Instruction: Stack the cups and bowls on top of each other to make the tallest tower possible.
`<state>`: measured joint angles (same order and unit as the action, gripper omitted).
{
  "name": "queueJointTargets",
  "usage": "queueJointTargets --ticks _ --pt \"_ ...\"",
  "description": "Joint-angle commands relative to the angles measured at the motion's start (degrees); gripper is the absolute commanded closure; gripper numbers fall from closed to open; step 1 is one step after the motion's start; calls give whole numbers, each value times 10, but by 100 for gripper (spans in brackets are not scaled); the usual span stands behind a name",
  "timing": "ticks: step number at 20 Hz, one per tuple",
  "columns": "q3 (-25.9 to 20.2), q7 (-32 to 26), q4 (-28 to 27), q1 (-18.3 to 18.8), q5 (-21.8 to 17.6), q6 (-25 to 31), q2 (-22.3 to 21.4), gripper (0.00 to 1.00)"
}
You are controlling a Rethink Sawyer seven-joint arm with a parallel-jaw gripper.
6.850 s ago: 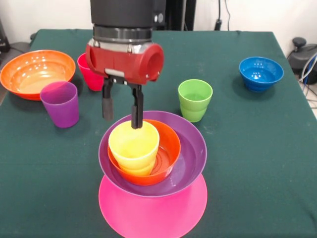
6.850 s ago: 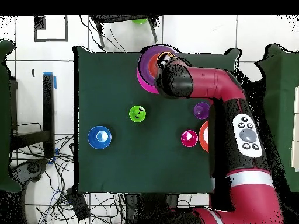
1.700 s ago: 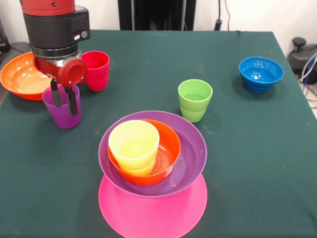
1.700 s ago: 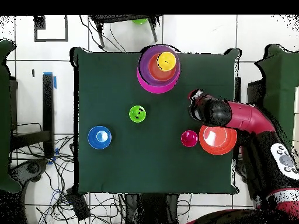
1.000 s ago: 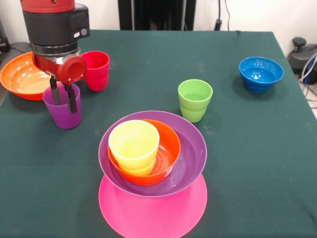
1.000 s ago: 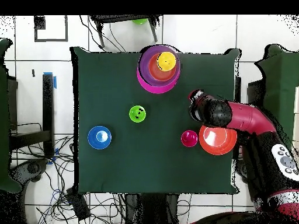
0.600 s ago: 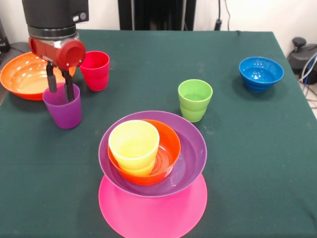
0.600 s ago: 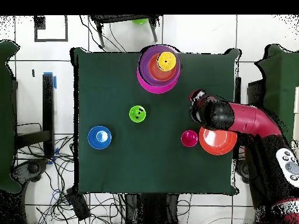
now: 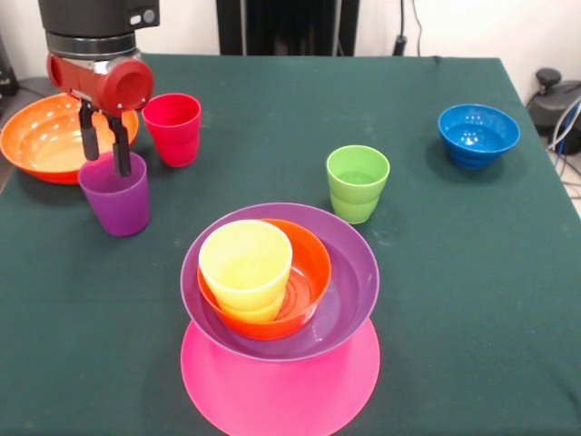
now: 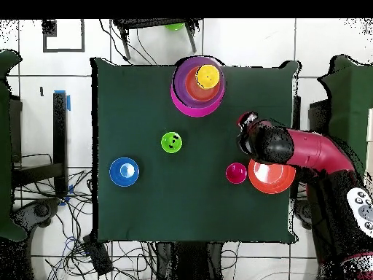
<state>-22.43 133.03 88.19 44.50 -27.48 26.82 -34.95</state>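
Purple cup left standing beside large orange bowl; gripper risen off its rim, fingers apart, empty. Grasp apparently missed; tower unchanged, retry needed.

Dark green cloth-covered table on white tiled floor, tangled cables beside it.
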Motion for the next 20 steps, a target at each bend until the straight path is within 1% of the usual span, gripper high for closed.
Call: queueJointTargets --ticks 1,4,11,20 --pt "2 -84 28 2 -49 18 55 0" --pt "3 -76 28 3 -53 1 69 0" --pt "3 -75 19 8 -58 -15 93 0" --pt "4 -74 15 7 -66 -26 105 0"
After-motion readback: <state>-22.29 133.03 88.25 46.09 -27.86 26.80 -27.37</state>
